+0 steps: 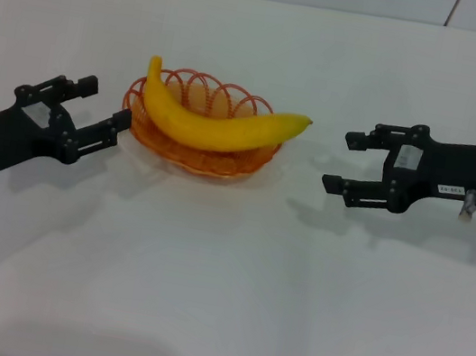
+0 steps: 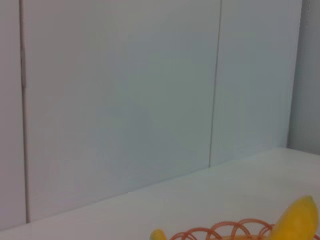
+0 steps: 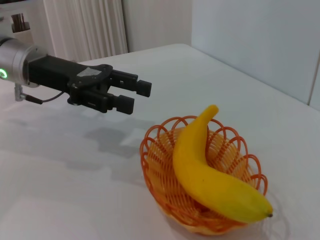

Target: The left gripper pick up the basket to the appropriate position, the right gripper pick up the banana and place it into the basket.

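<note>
1 banana (image 1: 219, 125) in 1 basket (image 1: 196, 155).

A robotics lab test bay: a bare white table (image 1: 217, 302) backed by plain white wall panels (image 2: 120, 100), with pale curtains (image 3: 85, 25) beyond the table.

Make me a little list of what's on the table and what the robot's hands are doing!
banana: yellow, lying across the basket, both ends poking over the rim
basket: orange wire, sitting on the white table
left end effector: open, one finger close to the basket's rim, holding nothing
right end effector: open, off to the banana's tip side, apart from it, holding nothing
task status: banana is already in the basket
</note>
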